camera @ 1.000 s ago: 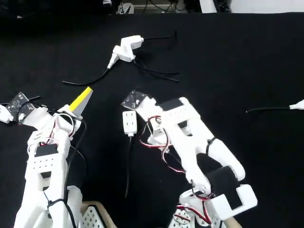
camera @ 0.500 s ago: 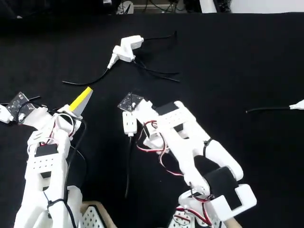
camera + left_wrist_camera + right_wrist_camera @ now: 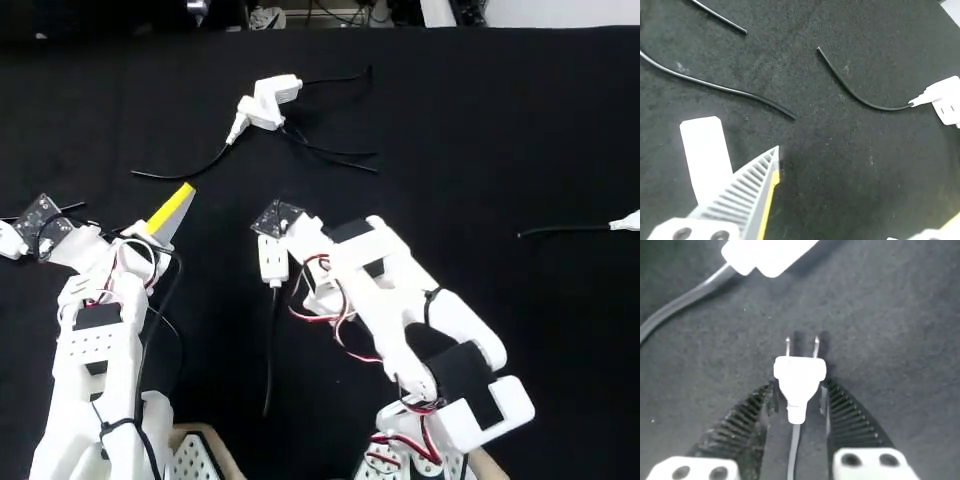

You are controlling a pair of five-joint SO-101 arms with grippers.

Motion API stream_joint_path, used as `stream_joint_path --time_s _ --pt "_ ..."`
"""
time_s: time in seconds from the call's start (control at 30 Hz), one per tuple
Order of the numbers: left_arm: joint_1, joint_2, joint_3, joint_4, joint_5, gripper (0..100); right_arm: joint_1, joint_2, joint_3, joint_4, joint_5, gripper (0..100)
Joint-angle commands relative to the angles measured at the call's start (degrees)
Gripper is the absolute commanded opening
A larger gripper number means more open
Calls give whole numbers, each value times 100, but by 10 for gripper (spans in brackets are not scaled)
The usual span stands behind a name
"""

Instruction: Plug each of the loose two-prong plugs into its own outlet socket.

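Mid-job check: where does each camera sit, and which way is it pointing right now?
High view: fixed above, looking down over the black table; the left arm and right arm show.
Left wrist view: on the left wrist, facing down past the left gripper at loose black cords.
Right wrist view: on the right wrist, facing past the right gripper at the two-prong plug between its fingers, outlet socket just beyond.
Shared: high and right wrist views both show the outlet socket.

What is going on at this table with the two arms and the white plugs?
The right gripper holds a white two-prong plug. Its prongs point at the white outlet socket just ahead, but it is not yet inserted. The left gripper hangs open over the black table, holding nothing.
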Motion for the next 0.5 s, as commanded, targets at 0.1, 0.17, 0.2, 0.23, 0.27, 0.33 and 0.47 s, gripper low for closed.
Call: stream_joint_path --time_s 0.1,0.17,0.2,0.23,0.27,0.33,0.47 --pt "-40 -79 -48 -132 35 544 70 22 -84 53 -26 123" --pt "-40 -79 -40 -132 35 544 70 22 -84 53 -26 88" --pt "-40 -88 -40 -132 35 544 53 22 -84 53 -26 60" --pt "-40 -97 -40 -132 35 544 44 22 -84 53 -26 32" --pt "-31 -97 -40 -132 35 544 44 22 -84 53 -26 11" --pt "-31 -97 -40 -132 35 544 44 22 -101 44 -26 15" --pt "-31 -97 -40 -132 35 544 44 4 -110 -26 -26 11"
